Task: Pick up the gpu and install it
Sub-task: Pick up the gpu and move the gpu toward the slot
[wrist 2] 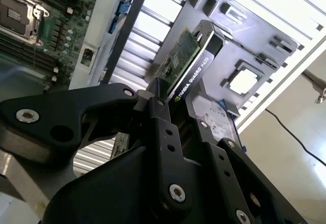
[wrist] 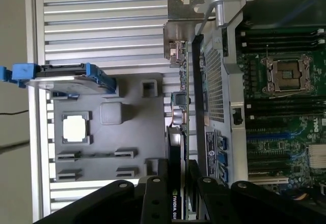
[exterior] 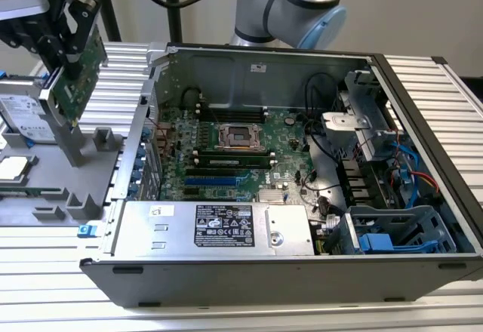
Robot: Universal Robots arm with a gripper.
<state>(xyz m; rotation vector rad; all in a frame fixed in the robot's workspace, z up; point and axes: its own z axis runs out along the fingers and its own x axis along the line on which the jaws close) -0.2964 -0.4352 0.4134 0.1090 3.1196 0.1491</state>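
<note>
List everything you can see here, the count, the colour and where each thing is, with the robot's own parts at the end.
gpu: one, green board with a black cover, held in the air above the tray
computer case: one, grey, open, in the middle of the table
motherboard: one, green, inside the case
power supply: one, silver with a black label, along the case's near side
tray: one, grey, at the exterior view's left of the case
hard drive: one, silver with blue rails, on the tray
processor chip: one, silver, in a tray pocket
table: one, silvery, slatted, under everything
arm: one, silver and light blue, behind the case
fingers: two, black, clamped on the gpu
</note>
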